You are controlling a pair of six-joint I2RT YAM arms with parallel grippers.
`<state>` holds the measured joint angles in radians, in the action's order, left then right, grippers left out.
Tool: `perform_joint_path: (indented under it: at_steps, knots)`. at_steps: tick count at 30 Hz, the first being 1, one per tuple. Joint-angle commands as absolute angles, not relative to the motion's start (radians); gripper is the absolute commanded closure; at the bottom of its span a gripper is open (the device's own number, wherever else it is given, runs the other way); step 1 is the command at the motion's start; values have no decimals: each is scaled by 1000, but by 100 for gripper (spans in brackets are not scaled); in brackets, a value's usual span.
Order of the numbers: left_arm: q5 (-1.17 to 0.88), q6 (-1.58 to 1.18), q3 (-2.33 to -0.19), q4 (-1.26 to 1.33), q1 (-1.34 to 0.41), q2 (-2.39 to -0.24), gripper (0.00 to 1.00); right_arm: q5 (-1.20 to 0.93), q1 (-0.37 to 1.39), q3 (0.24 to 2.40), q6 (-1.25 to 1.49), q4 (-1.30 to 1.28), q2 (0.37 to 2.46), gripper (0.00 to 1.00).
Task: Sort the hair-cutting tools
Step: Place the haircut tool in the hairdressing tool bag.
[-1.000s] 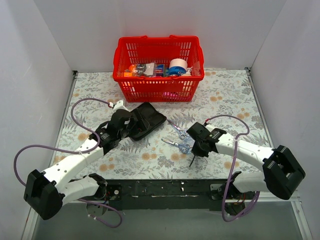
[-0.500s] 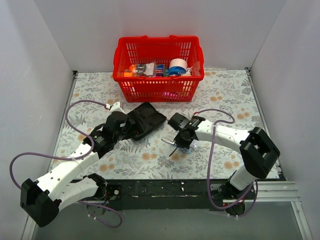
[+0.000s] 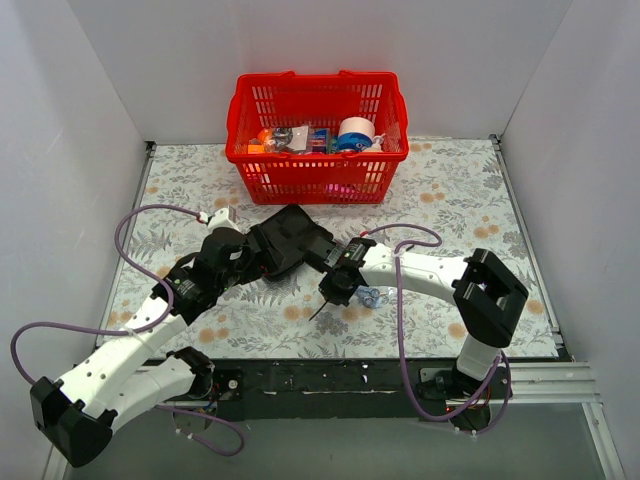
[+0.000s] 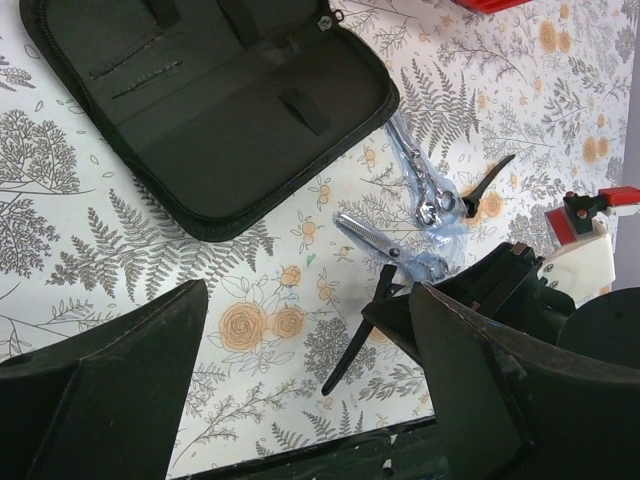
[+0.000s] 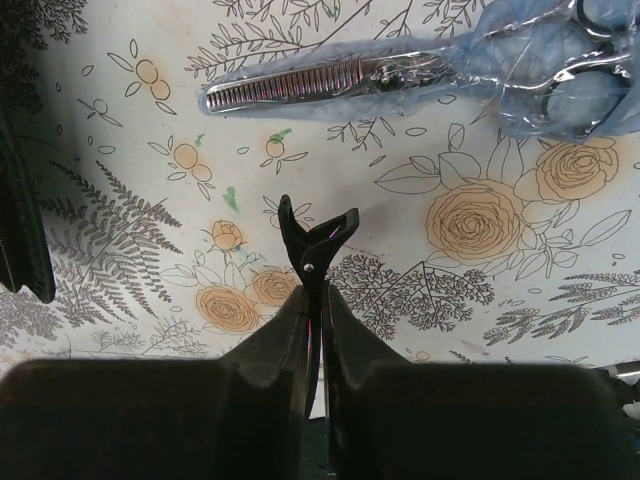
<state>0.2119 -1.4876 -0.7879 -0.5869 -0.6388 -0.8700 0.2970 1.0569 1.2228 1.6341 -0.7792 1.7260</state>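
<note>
Clip: black clip (image 5: 312,238) pinched shut in the right gripper (image 5: 313,300), low over the tabletop (image 3: 450,200), probably headed for the pouch.
Scissors: thinning scissors (image 5: 320,78) and second scissors (image 4: 425,185) lie just beyond it.
Pouch: black pouch (image 4: 210,110) lies open, ready to receive tools.
Left gripper: left gripper (image 4: 305,300) spread wide, empty, near the pouch.

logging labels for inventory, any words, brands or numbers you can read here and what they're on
No text can be read in any view.
packets in the red basket: printing shows, too small to read.
toothed scissors: no mark legible through the clear wrap.
black pouch: plain, no label shows.
black clip: plain.
</note>
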Motion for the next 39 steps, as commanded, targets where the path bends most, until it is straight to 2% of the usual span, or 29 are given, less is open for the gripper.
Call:
perform_joint_path:
  at_steps: [1, 4, 8, 14, 15, 19, 22, 23, 24, 26, 27, 31, 35, 39]
  knots:
    - [236, -1471, -827, -630, -641, -850, 17, 322, 1065, 1232, 1700, -808, 1746, 84]
    - [235, -1471, -827, -634, -641, -851, 17, 313, 1066, 1232, 1700, -807, 1756, 78]
    - [233, -1471, -830, -641, -641, -854, 17, 301, 1071, 1227, 1697, -796, 1766, 77]
    - [230, -1477, -838, -650, -641, -857, 17, 334, 1072, 1261, 1658, -828, 1760, 70]
    - [230, -1479, -841, -653, -641, -856, 17, 359, 1075, 1273, 1643, -842, 1750, 65]
    - [232, -1482, -848, -655, -640, -859, 17, 510, 1080, 1310, 1430, -868, 1675, 58]
    - [230, -1482, -853, -653, -641, -862, 16, 540, 1080, 1238, 1124, -725, 1577, 52]
    - [233, -1482, -854, -653, -641, -868, 16, 535, 1080, 1214, 947, -680, 1548, 49]
    - [233, -1479, -856, -655, -640, -868, 16, 528, 1078, 1189, 858, -582, 1519, 43]
    - [244, -1477, -867, -658, -641, -870, 16, 468, 1078, 1144, 686, -529, 1459, 38]
    - [245, -1474, -868, -657, -640, -868, 16, 437, 1078, 1146, 502, -519, 1450, 36]
    - [247, -1468, -887, -660, -641, -861, 15, 241, 1078, 1196, 211, -619, 1486, 32]
    - [230, -1437, -891, -646, -641, -841, 12, 172, 1078, 1198, 37, -678, 1525, 33]
    - [196, -1396, -900, -623, -641, -824, 11, 170, 1077, 1105, -125, -599, 1505, 44]
